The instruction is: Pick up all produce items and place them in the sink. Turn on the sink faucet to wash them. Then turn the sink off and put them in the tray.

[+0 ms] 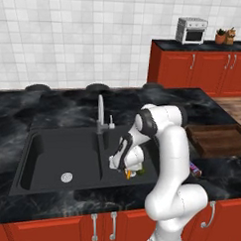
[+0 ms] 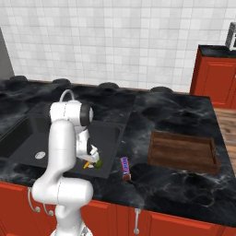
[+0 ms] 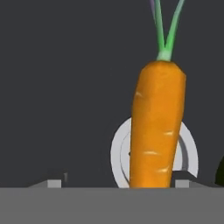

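Hand view has the gripper (image 3: 114, 183) spread wide and holding nothing, with the carrot (image 3: 156, 127) lying between its fingertips on the sink (image 1: 51, 154) floor, over a drain, the lime (image 2: 97, 162) at its 3 o'clock. Both produce items are in; the tray (image 2: 184, 152) is still to fill.

The arm (image 1: 170, 159) is glossy white, made of thick rounded tube sections that swell into bulbous shoulders and elbows. Dark grey to black rings mark the joints, clearest as a broad band at the top elbow (image 2: 85, 114). The wrist narrows into a smaller white block with dark insets. Two small fingertips (image 3: 54, 183) end the hand, squared off and pale grey on their faces.
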